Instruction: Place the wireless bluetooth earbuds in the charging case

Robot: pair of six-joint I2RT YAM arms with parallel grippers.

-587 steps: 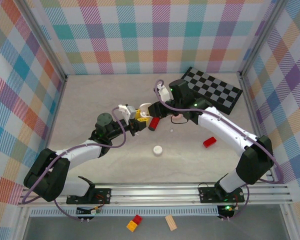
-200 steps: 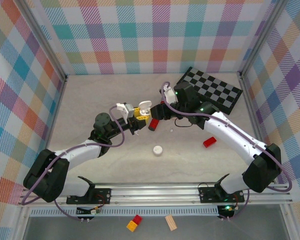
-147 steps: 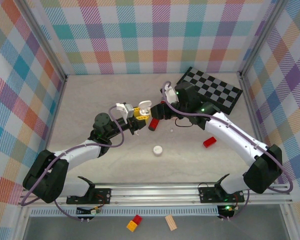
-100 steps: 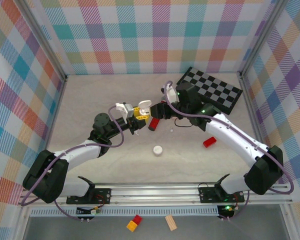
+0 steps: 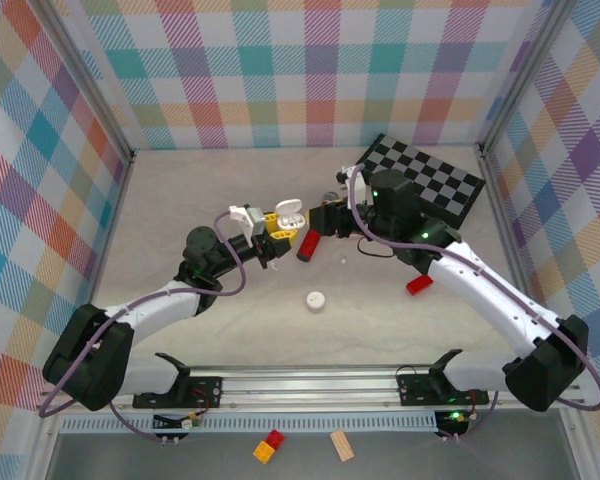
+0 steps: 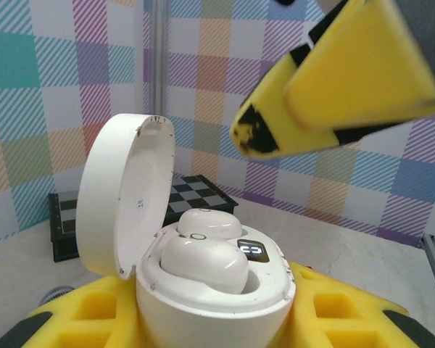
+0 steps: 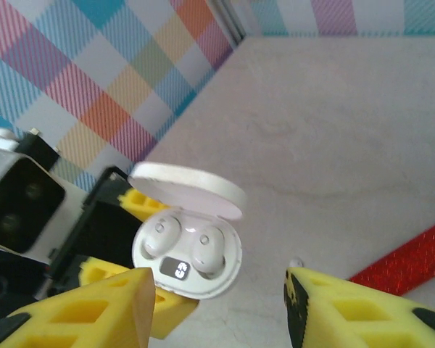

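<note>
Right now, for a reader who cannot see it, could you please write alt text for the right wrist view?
An open white charging case, two white earbuds seated inside, is held by the left gripper above a pale table. The right gripper stands open and empty in the foreground, with a red cylinder at the right edge.

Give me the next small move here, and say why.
Probably nudge the lid down with the open right gripper. Both earbuds already sit in the charging case, which the left gripper holds, and the lid stands open.
</note>
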